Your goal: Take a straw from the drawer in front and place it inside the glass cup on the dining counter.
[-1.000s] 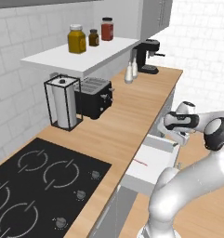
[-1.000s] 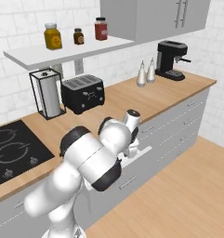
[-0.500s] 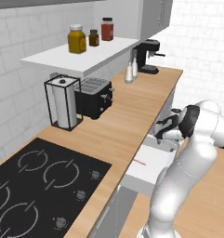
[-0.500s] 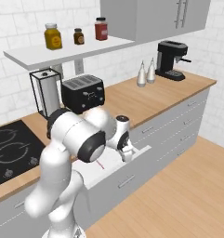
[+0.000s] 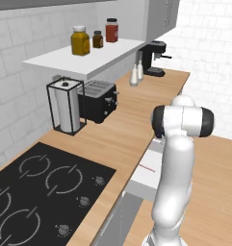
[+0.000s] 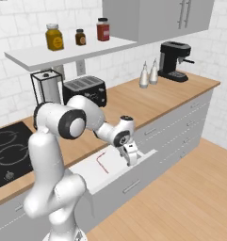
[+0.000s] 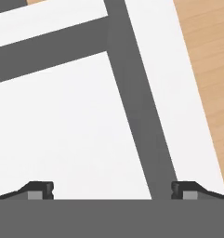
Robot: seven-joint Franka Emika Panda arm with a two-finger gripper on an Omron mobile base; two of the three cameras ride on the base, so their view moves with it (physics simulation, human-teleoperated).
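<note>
The drawer stands pulled out to expose the straw, which lies flat on its white floor, while the gripper hangs just right of the straw, jaws spread wide and empty for the pick.

Black hob set in wood worktop, paper-towel holder beside black toaster, two shakers near black coffee machine, three jars on white wall shelf.
</note>
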